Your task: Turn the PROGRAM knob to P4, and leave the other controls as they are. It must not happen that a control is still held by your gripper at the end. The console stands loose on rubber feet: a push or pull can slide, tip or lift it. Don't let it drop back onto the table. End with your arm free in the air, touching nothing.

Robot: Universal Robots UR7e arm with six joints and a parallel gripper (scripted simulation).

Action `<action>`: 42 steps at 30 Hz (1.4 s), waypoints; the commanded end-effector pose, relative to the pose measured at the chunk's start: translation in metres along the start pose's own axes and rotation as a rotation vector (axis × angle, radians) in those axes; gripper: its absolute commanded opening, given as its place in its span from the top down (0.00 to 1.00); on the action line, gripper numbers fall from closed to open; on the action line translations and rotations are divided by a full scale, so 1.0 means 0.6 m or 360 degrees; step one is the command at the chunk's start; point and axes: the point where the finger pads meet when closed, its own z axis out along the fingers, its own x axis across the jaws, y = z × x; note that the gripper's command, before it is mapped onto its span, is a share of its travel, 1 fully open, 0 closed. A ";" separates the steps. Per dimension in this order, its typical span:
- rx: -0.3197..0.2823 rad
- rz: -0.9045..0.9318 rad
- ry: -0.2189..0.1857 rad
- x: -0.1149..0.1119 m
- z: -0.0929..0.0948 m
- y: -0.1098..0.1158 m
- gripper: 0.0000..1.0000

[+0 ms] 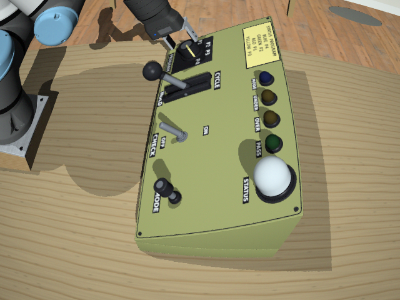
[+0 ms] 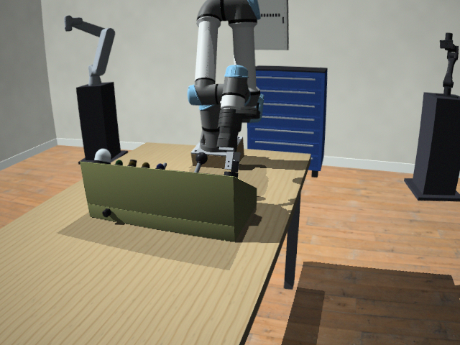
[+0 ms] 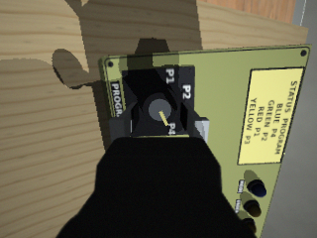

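The olive console [image 1: 219,180] [image 2: 159,192] [image 3: 223,99] stands on the wooden table. Its black PROGRAM knob [image 1: 187,50] [image 3: 159,108] sits at the top left corner, and its yellow pointer line aims at the P4 label. My gripper [image 1: 183,41] [image 2: 229,163] [image 3: 159,111] is open, with one finger on each side of the knob and a little above it, and holds nothing. The gripper body hides the P3 label and the panel below the knob in the wrist view.
Below the knob are the ball-handled lever [image 1: 151,70] at HOLD, the CHECK toggle [image 1: 170,130] leaning to OFF, the MODE selector [image 1: 164,189], several dark lamps and the white STATUS dome [image 1: 272,177]. The robot base [image 1: 12,129] stands at the left. The table edge [image 2: 290,208] is near the console's right end.
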 end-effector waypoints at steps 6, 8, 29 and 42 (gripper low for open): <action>0.0001 0.0000 0.0003 0.001 -0.051 0.000 0.00; 0.0001 0.0000 0.0003 0.001 -0.056 0.000 0.00; 0.0001 0.0000 0.0003 0.001 -0.155 0.000 0.00; 0.0001 0.0000 0.0003 0.001 -0.187 0.000 0.00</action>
